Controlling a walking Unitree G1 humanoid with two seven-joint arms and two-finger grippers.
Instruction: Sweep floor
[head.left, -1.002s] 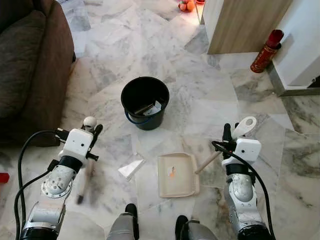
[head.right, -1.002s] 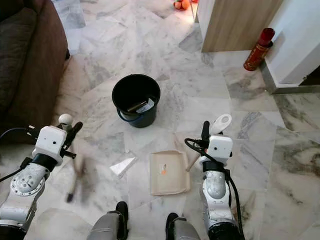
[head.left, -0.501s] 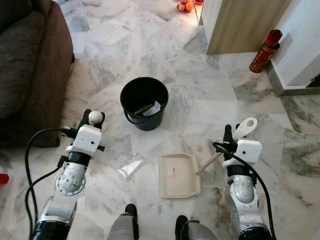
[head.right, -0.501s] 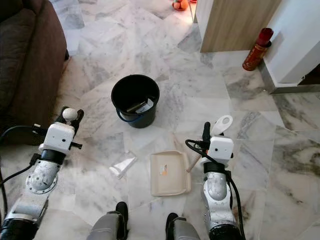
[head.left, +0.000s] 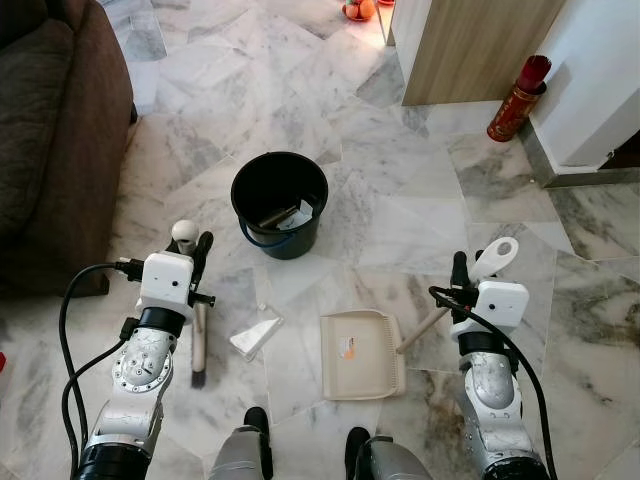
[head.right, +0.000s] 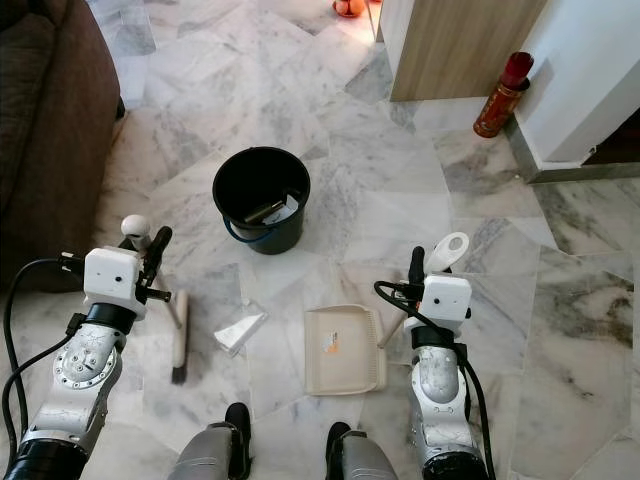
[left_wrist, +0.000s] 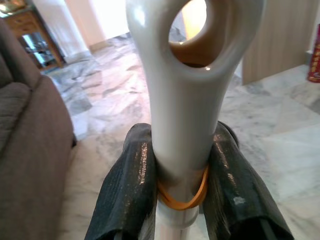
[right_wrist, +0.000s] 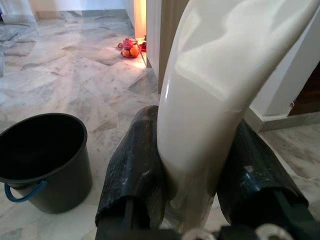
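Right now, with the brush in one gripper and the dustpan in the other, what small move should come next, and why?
Probably sweep the brush toward the robot's right. The left gripper holds it with its bristles on the floor, and the clear plastic scrap lies between them and the dustpan, which the right gripper holds flat by the handle.

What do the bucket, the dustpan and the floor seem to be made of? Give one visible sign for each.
Bucket: probably plastic, matt black, thin rim, blue handle.
Dustpan: probably plastic, smooth cream, moulded in one piece.
Floor: looks like polished marble, grey-veined white slabs.
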